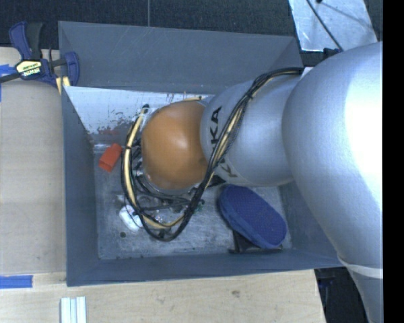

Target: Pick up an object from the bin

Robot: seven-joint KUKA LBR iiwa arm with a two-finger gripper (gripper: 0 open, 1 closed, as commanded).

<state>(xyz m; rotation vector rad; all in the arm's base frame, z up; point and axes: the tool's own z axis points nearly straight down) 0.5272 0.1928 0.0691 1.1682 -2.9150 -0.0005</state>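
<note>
The dark body of my gripper [153, 188] shows just under the arm's orange cover, low over the bin's left half. A small white thing [129, 216] lies on the floor just below and left of it, partly behind the cables. A small orange-red block [110, 157] rests to the gripper's upper left, near the bin's left wall. At the lower right of the floor lies a blue oval disc [253, 216], with a flat black piece [246, 247] sticking out from under its lower edge.
The arm reaches in from the right and covers the bin's back right part. Black and yellow cables loop down from the orange cover almost to the floor. Bare floor shows along the front and at the lower left.
</note>
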